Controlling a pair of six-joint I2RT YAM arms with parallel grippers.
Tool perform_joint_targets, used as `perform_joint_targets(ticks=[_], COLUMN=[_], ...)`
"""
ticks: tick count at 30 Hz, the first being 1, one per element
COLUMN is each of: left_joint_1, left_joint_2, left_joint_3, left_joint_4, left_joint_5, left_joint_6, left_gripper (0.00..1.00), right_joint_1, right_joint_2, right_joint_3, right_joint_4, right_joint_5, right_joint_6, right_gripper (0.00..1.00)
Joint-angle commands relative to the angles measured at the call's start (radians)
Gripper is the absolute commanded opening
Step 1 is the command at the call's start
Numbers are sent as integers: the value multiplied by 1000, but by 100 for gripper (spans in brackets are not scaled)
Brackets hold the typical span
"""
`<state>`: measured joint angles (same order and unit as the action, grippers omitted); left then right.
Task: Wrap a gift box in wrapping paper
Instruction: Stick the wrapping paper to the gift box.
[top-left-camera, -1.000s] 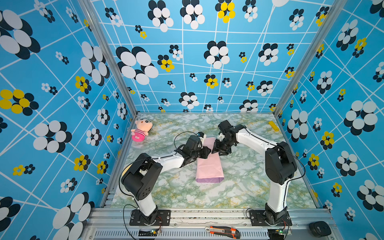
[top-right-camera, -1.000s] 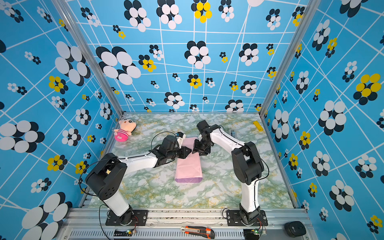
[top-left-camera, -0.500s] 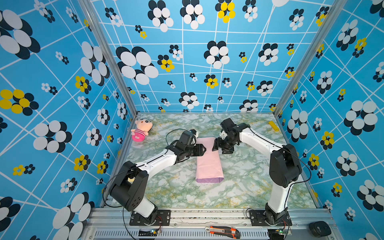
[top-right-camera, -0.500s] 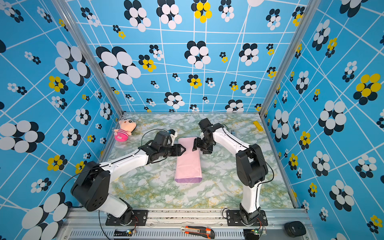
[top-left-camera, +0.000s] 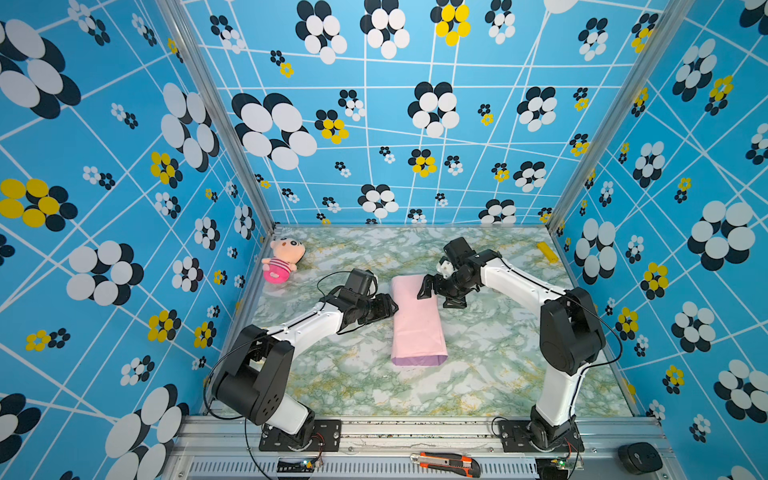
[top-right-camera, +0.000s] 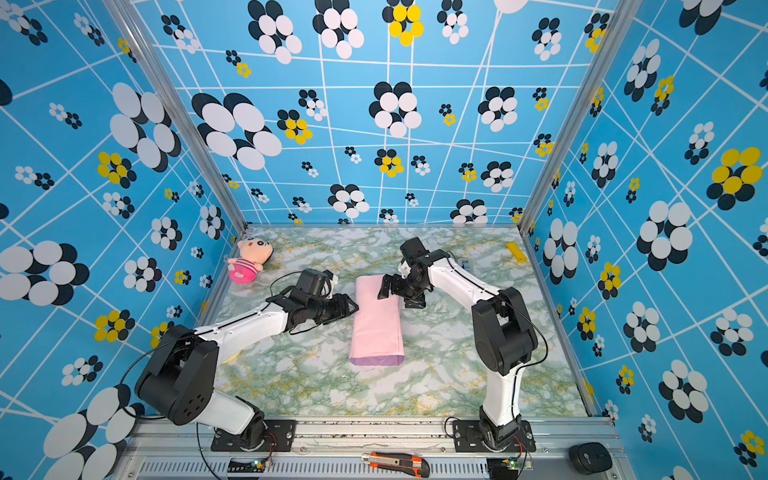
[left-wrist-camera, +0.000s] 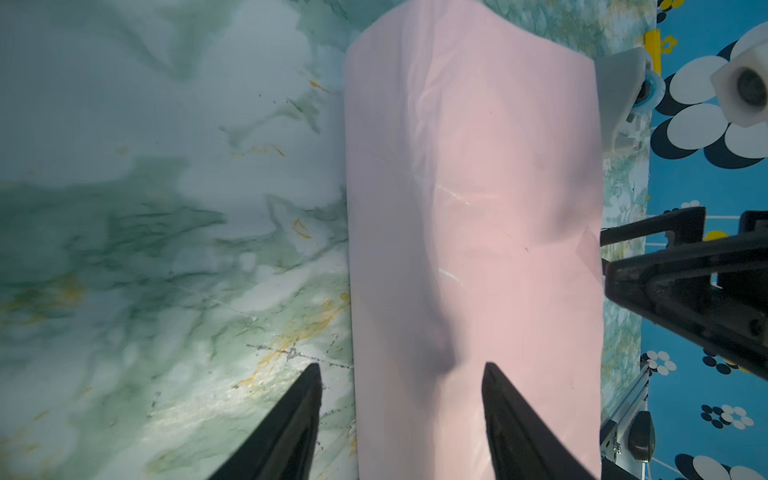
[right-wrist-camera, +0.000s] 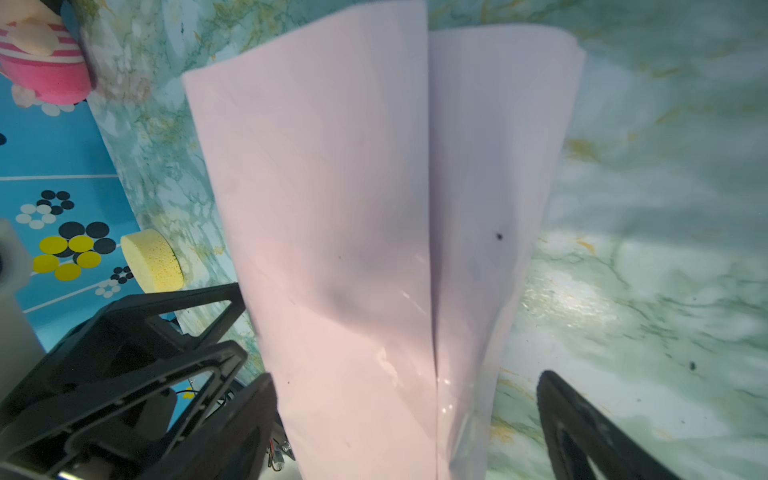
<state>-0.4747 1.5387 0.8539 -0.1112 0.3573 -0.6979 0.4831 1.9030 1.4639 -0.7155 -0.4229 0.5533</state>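
Between the pincers: wrapping paper (top-left-camera: 415, 320), folded into a long sleeve flat on the table (top-left-camera: 498, 374).
Left pincer (top-left-camera: 390, 308): jaws partly apart, straddling the sleeve edge on its side. Holding nothing.
Right pincer (top-left-camera: 434, 297): jaws spread wide, tips at the opposite edge. Holding nothing.
Gift box: not visible. Presumably inside the sleeve, can't tell where along it.
Done: both long flaps folded over. The overlap seam (right-wrist-camera: 430, 208) runs lengthwise, straight ahead of the right pincer.
Left: no tape visible on the seam. Both ends look open and need tucking and closing. My call: roughly halfway.
Paper look: pale pink face out, lilac strip (top-left-camera: 419, 360) at the end far from both pincers. Light creases, soft dent just ahead of the left pincer. The top sags instead of sitting tight.
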Motion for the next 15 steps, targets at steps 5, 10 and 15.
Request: perform_joint_targets(ticks=[5, 10, 15], left_joint_1=[-45, -78, -90], left_joint_2=[29, 47, 60], left_joint_3=[28, 54, 74], left_joint_4=[78, 88, 73], left_joint_5=[41, 46, 37], left_joint_6=[-20, -2, 21], left_gripper=[60, 57, 57], right_joint_1=[20, 25, 26], right_joint_2=[44, 39, 34], right_joint_3=[-2, -8, 12], right_joint_4=[28, 28, -44], right_joint_5=[-61, -68, -2], right_joint_6=[-16, -15, -33], right_gripper=[97, 96, 96])
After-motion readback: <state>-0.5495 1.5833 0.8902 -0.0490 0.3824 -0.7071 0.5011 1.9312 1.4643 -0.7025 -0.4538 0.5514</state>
